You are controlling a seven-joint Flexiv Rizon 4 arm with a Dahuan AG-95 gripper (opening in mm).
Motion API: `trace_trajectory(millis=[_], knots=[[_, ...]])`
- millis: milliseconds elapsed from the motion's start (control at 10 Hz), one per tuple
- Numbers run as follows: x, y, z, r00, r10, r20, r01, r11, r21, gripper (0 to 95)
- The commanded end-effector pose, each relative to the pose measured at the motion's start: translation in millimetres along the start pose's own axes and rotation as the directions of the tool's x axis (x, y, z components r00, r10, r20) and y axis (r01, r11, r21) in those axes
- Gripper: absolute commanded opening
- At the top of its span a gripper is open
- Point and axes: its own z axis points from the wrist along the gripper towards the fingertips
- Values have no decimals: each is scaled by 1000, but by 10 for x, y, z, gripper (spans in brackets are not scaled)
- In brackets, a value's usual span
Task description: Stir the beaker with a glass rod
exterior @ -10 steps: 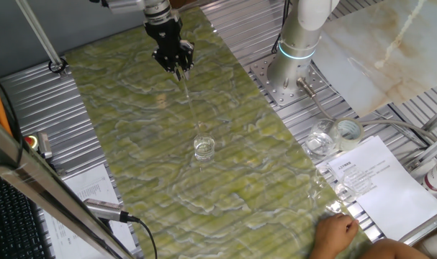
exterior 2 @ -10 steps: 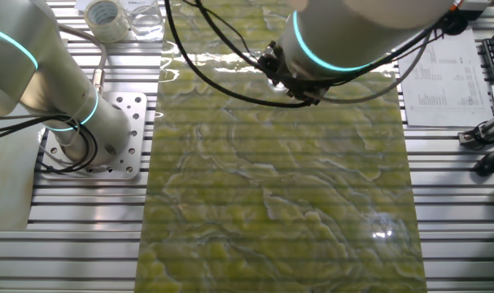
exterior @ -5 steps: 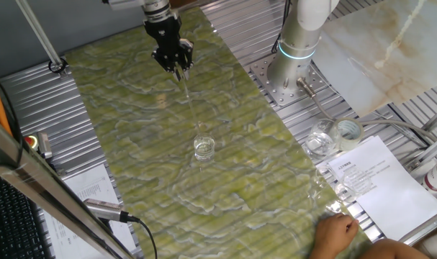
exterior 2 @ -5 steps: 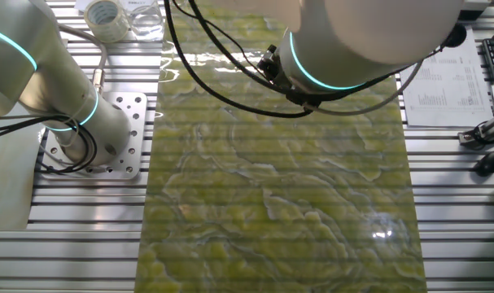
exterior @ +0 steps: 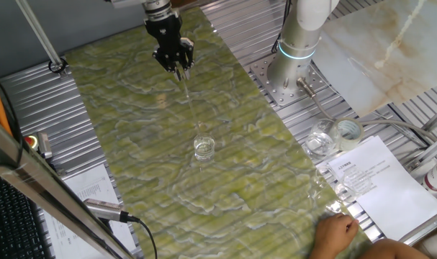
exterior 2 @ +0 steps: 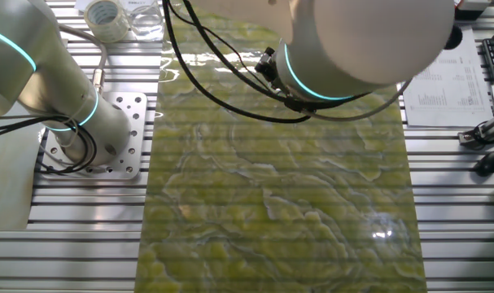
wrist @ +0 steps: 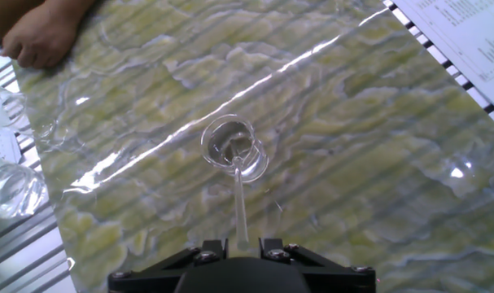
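The small clear beaker (exterior: 204, 147) stands on the green marbled mat (exterior: 132, 144), near its middle. My gripper (exterior: 178, 68) hangs high above the mat's far part, shut on the top of the thin glass rod (exterior: 188, 101), which slants down toward the beaker. In the hand view the beaker (wrist: 233, 148) lies straight ahead. There the rod (wrist: 240, 207) runs from between my gripper (wrist: 242, 244) fingers to the beaker's mouth; its tip seems over or just inside the rim. In the other fixed view the arm hides beaker and rod.
Larger glass jars (exterior: 320, 140) and a tape roll (exterior: 348, 131) stand right of the mat, beside printed sheets (exterior: 376, 176). A person's hand (exterior: 337, 232) rests on the mat's near edge, also in the hand view (wrist: 43, 37). The arm's base (exterior: 290, 72) is at the back right.
The gripper with the rod has barely shifted in one fixed view. In the other fixed view the arm's wrist has swung a little further over the mat. The beaker has not moved.
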Motion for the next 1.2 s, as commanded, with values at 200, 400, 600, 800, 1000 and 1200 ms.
trace_trajectory(millis=[200,400,600,800,1000,1200], knots=[[1,6,2,1000,-8,20,8,1000,5,190],[-1,6,4,999,-18,36,17,1000,3,190],[-14,-1,14,999,-25,47,25,1000,2,190],[-26,-9,25,998,-28,51,28,1000,0,190],[-34,-14,29,997,-37,63,37,999,-3,190],[-50,-22,35,995,-62,81,63,998,-10,190]])
